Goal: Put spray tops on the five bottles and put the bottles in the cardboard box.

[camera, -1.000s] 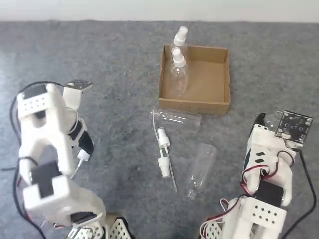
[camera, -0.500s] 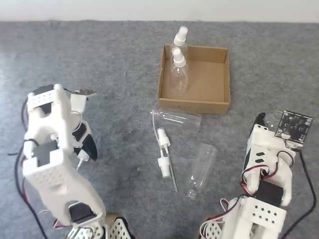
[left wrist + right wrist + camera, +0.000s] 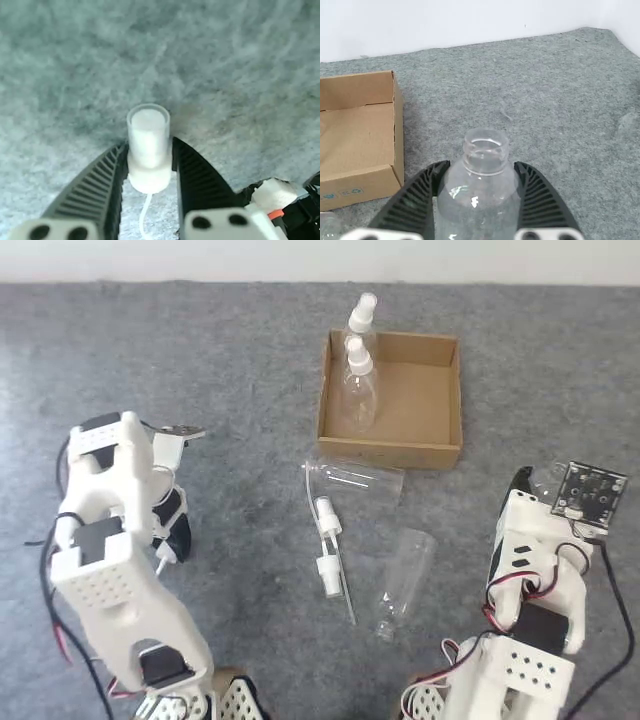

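My left gripper (image 3: 148, 167) is nipped narrowly onto a spray top (image 3: 148, 142), cap forward and tube trailing back between the jaws. Bare grey mat (image 3: 225, 60) lies all round ahead of it. My right gripper (image 3: 481, 172) is closed round the shoulder of an uncapped bottle (image 3: 485, 150), neck outward. The cardboard box (image 3: 355, 120) sits near, ahead and to its left. Straight ahead, open mat runs to the white wall (image 3: 445, 20). Between my grippers lie a loose bottle (image 3: 358, 478) just before the box, a second loose bottle (image 3: 402, 570) and two loose spray tops (image 3: 326, 512).

Grey felt mat (image 3: 200, 350), white wall (image 3: 300, 258) at bk
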